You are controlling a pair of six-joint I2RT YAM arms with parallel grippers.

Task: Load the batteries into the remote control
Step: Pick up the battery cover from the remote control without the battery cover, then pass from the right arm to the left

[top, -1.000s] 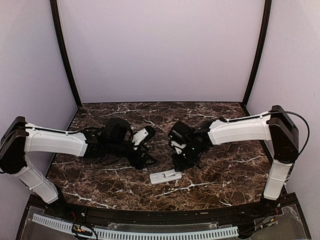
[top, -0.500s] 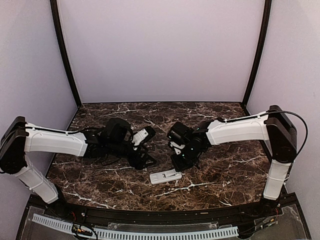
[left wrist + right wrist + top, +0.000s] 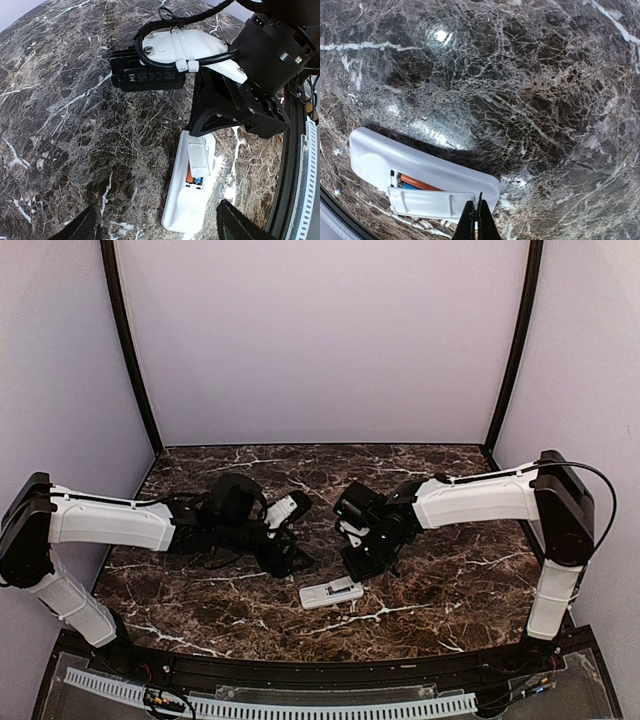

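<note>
Lying back-up on the desk (image 3: 450, 585), lower centre from above: the remote control (image 3: 331, 593). Left wrist view: left fingers (image 3: 85, 226) wide apart, empty; batteries (image 3: 195, 179) seated under a loose cover (image 3: 197, 154). Right wrist view: right fingers (image 3: 468, 222) pinched together at the cover's edge.

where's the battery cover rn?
Right wrist view: the cover lies on the remote, half over the batteries, beside the right gripper, jaws shut; front centre in top view.

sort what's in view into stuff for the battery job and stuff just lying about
For the job: remote control, orange battery, blue battery, battery cover.
Not part of it: marble table, white slotted strip at its near edge.
</note>
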